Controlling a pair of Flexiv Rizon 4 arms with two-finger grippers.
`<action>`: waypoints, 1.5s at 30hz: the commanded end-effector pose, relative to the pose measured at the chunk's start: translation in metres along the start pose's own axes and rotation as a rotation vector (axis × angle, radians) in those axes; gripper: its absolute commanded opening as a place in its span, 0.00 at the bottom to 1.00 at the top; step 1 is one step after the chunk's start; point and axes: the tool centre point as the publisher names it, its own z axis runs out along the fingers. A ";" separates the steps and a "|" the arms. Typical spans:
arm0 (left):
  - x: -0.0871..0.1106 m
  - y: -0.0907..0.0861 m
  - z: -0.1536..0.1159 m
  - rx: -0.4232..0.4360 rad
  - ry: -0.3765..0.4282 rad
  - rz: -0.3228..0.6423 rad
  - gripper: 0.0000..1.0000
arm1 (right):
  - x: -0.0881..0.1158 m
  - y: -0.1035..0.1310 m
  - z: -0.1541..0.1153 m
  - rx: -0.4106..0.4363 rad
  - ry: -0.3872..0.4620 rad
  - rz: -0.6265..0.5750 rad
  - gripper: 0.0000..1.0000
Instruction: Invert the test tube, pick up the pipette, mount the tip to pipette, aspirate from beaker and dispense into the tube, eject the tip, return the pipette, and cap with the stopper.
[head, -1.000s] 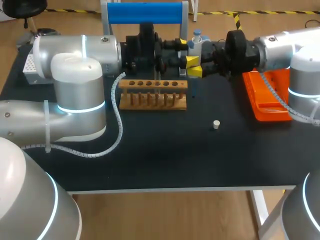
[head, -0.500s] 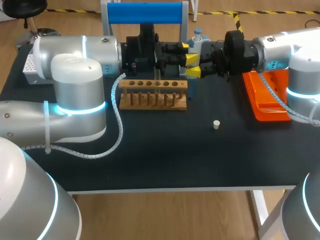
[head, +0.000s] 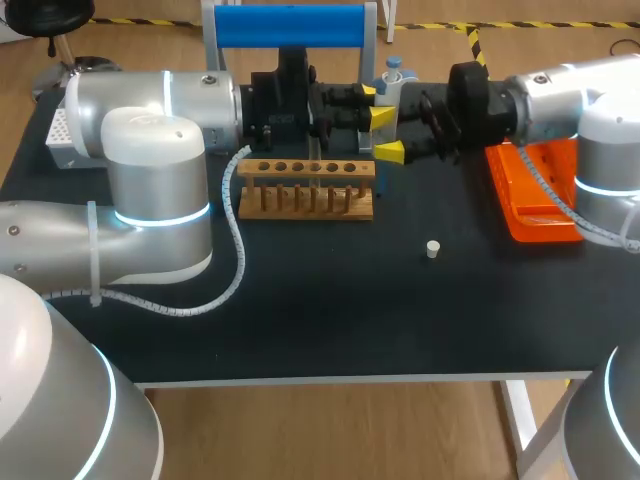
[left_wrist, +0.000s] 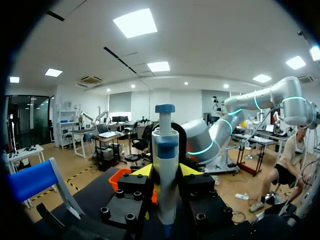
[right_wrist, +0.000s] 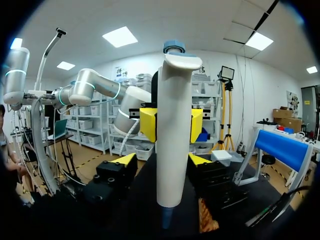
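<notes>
Since the earlier frame the right end effector (head: 388, 134) has spread its yellow-tipped fingers; they now stand clear on both sides of the pipette (head: 392, 82), touching it on neither side in the right wrist view. The left end effector (head: 352, 108) is clamped on the pipette's body from both sides (its wrist view shows the shaft upright between the tips), so the tool hangs over the middle of the counter's far edge, just behind the wooden test-tube rack (head: 308, 188).

I judge this to be the close of the pick-up step: a handover from right arm to left, with the tip not yet mounted. The next move calls for the right arm to back straight away towards the orange tray (head: 530, 205) at the counter's right edge without brushing the shaft. The left arm then has to carry the pipette to a tip, probably in the perforated white box (head: 58, 138) at the left edge. The white stopper (head: 432, 249) lies alone near mid-counter, well apart from both arms.
</notes>
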 end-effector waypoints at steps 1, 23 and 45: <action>-0.001 0.000 0.001 0.002 0.001 0.001 0.00 | 0.003 -0.001 -0.008 0.000 0.000 0.003 1.00; -0.001 0.000 0.001 0.002 0.001 0.001 0.00 | -0.032 0.005 -0.112 -0.023 -0.163 0.027 1.00; -0.001 0.000 0.001 0.002 0.001 0.001 0.00 | -0.146 0.005 -0.074 0.176 -0.317 0.051 1.00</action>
